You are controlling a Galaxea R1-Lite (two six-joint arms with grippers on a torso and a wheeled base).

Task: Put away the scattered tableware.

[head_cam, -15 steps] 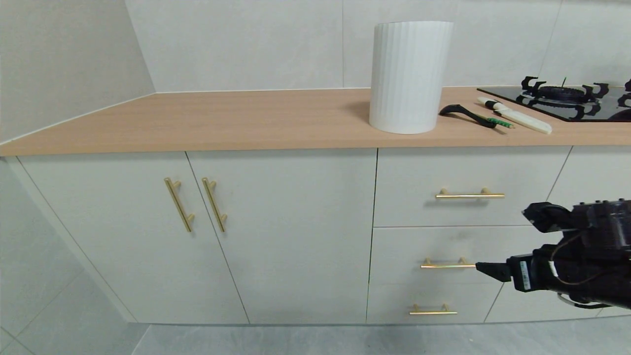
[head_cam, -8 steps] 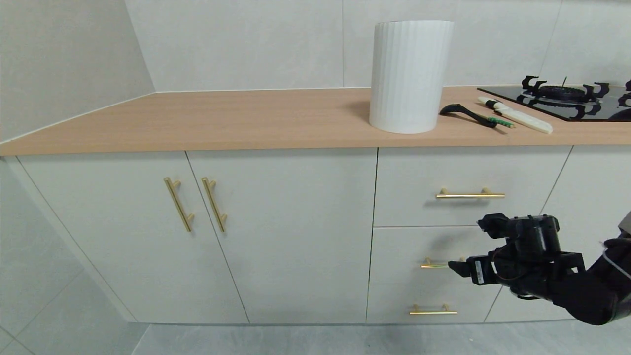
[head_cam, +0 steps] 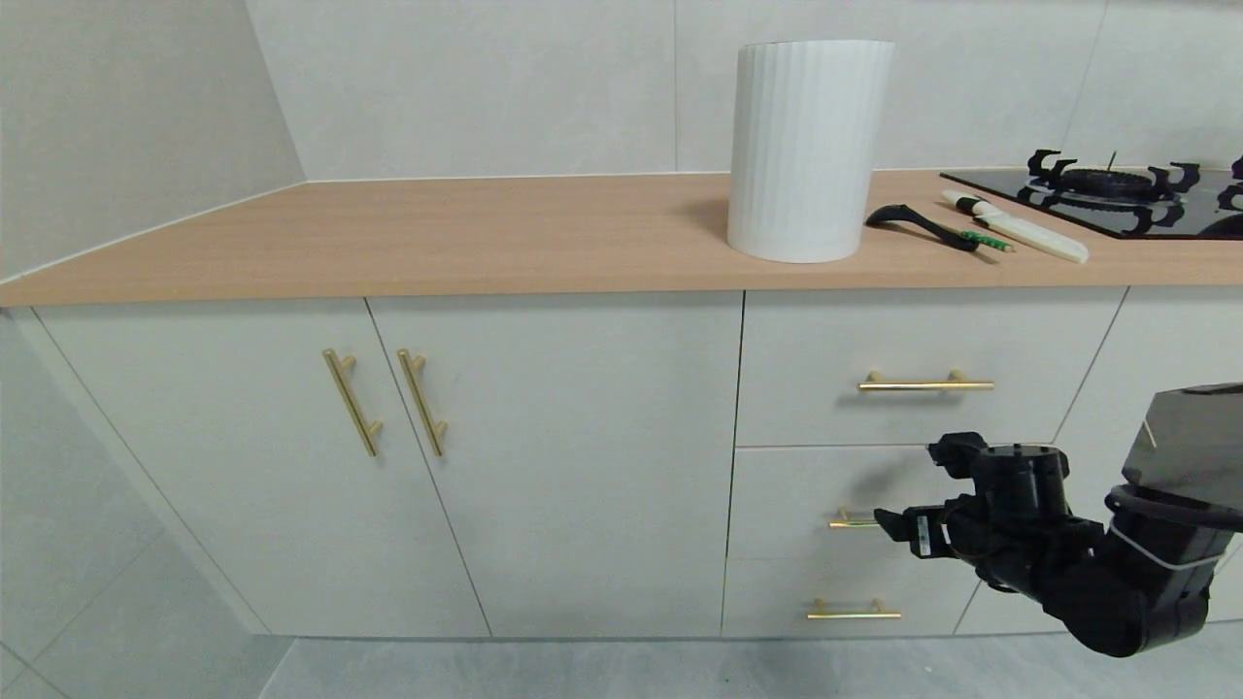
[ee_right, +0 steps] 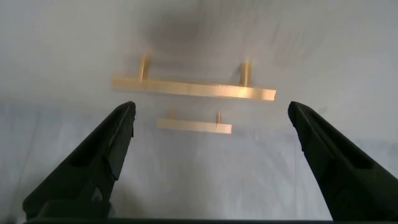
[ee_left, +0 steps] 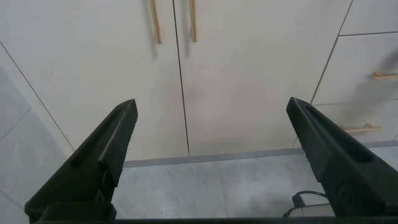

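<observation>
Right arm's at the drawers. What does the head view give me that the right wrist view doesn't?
Head view adds: countertop, white ribbed canister, black ladle, white knife, stove, top drawer handle. Right wrist view adds: the middle drawer handle at full length, uncovered. Both: the open right gripper, middle drawer handle, bottom drawer handle.

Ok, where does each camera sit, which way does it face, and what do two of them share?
Head view: on the robot's head, looking forward and down at the counter; right gripper at lower right.
Left wrist view: on the left wrist, facing the cabinet doors and floor; left gripper open.
Right wrist view: on the right wrist, facing the middle drawer handle; right gripper open.
Shared: head and right wrist views show that handle.
</observation>
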